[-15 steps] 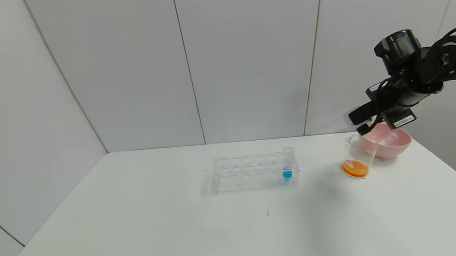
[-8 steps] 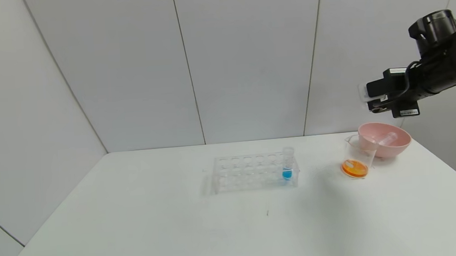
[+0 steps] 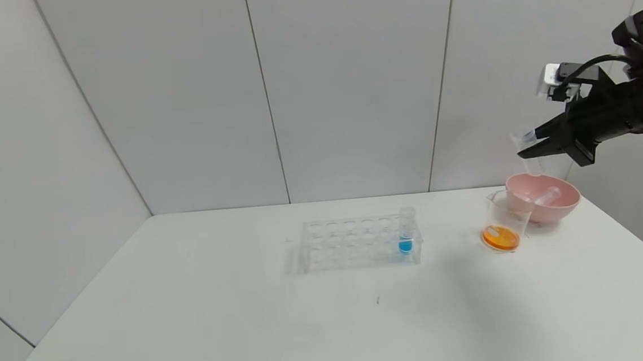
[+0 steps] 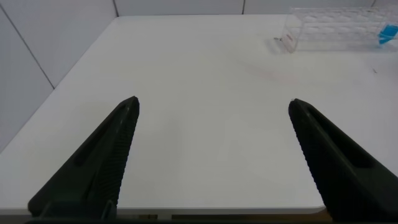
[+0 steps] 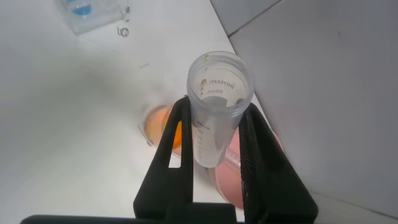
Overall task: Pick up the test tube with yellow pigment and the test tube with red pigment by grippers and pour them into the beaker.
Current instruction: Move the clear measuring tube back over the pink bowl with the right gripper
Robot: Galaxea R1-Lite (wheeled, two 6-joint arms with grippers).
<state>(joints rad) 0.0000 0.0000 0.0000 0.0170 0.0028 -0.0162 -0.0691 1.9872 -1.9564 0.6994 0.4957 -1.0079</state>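
Observation:
My right gripper (image 3: pixel 526 152) hangs above the far right of the table, shut on a clear test tube (image 3: pixel 533 164). In the right wrist view the tube (image 5: pixel 219 81) stands between the black fingers (image 5: pixel 177 134), open rim up, and shows no pigment inside. Below it stands the beaker (image 3: pixel 505 224) with orange liquid at its bottom, seen also from the right wrist as the beaker (image 5: pixel 160 124). A second empty tube (image 3: pixel 546 195) lies in the pink bowl (image 3: pixel 562 203). My left gripper (image 4: pixel 213 106) is open and holds nothing, low over the table's near left part.
A clear rack (image 3: pixel 354 243) stands mid-table with a blue-liquid tube (image 3: pixel 405 234) at its right end. The pink bowl touches the beaker's far right side. The wall panels rise just behind the bowl. The table's right edge (image 3: pixel 637 237) runs close by.
My right arm has risen from the beaker's rim and swung to the right. Its wrist has turned, so the held tube went from tipped down to nearly upright above the bowl.

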